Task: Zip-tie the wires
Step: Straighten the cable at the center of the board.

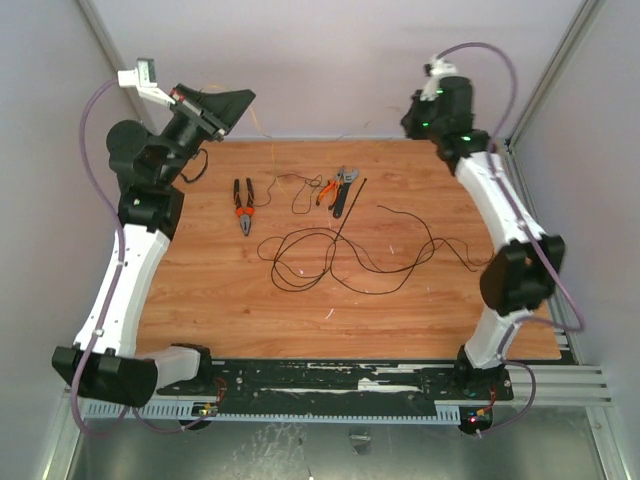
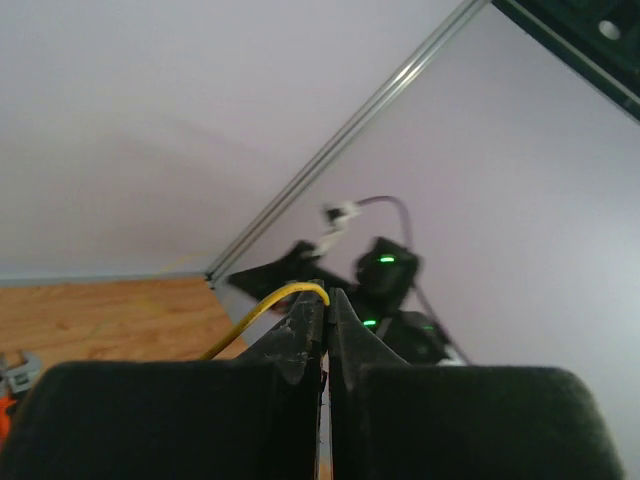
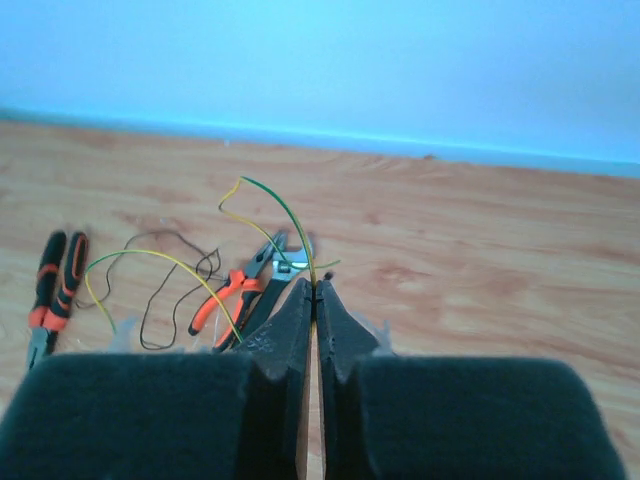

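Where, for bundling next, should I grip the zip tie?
Probably grip the zip tie at its far end, from straight above: that end lies flat on the bare table, while the near end meets the wires and pliers crowd its left.

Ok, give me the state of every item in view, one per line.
left gripper, shut, pinching the yellow wire
right gripper, shut, yellow wire running into its tips
wires, loose loops on the table, unbundled
zip tie, straight, unfastened, not around the wires
pliers, closed, lying flat
orange cutters, lying flat
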Controlling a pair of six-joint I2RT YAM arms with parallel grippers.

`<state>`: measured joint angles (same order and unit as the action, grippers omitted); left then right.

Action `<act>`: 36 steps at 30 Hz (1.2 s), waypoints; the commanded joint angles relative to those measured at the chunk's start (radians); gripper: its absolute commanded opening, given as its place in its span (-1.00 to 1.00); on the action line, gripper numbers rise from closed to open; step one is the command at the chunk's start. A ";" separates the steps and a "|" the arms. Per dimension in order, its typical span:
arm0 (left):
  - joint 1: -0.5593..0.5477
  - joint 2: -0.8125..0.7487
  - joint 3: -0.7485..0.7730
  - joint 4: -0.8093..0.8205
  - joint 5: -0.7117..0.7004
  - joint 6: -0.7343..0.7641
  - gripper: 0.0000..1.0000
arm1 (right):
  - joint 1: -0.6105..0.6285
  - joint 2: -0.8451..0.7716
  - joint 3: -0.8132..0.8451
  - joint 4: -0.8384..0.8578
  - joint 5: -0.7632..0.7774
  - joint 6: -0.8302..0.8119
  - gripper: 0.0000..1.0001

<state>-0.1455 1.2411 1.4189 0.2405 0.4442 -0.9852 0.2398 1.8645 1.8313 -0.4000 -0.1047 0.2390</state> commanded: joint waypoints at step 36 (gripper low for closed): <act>-0.057 -0.558 -1.059 0.070 -0.342 -0.038 -1.00 | -0.336 -0.766 -0.942 0.043 0.442 0.013 -1.00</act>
<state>-0.1967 0.6598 0.3786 0.2749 0.1638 -1.0206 -0.0662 1.0924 0.9154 -0.4110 0.3222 0.2535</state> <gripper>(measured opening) 0.022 0.006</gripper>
